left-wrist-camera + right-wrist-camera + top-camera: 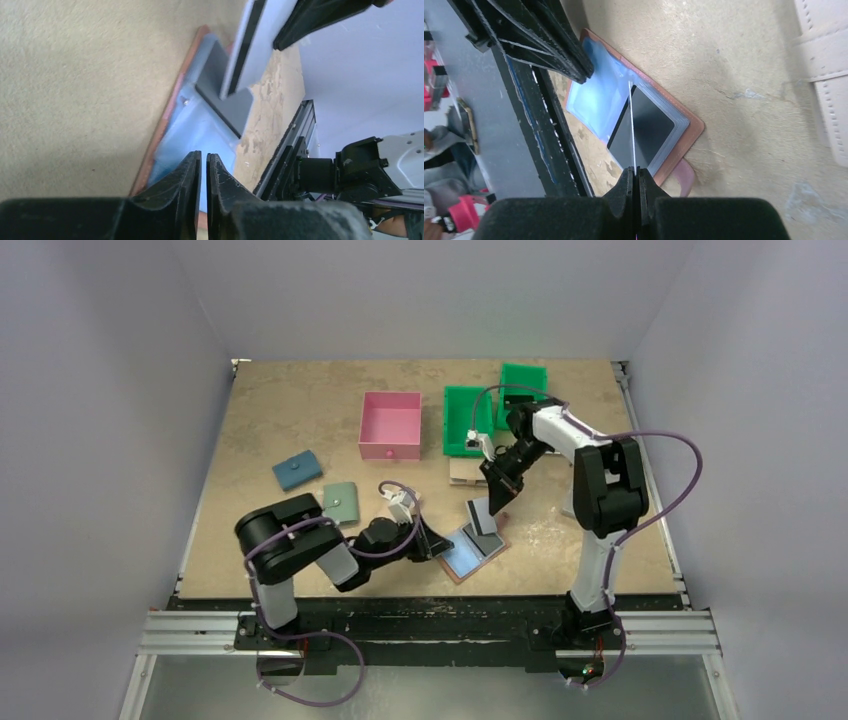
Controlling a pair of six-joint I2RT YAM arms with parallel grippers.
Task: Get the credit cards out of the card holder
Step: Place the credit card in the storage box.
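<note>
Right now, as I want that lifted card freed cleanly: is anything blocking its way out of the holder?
Nothing visible does. The right claw pinches the grey card above the open card holder; the left claw rests on that holder, aside.

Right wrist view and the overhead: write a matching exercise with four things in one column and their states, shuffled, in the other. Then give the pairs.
Things
1. pale grey card
2. black card
3. card holder
4. pink box

States
A. lies open on the table, blue lining up
B. stands at the far middle of the table, away from both arms
C. pinched in the shut right gripper
D. tucked in the holder's clear sleeve

Pairs: 1-C, 2-D, 3-A, 4-B
</note>
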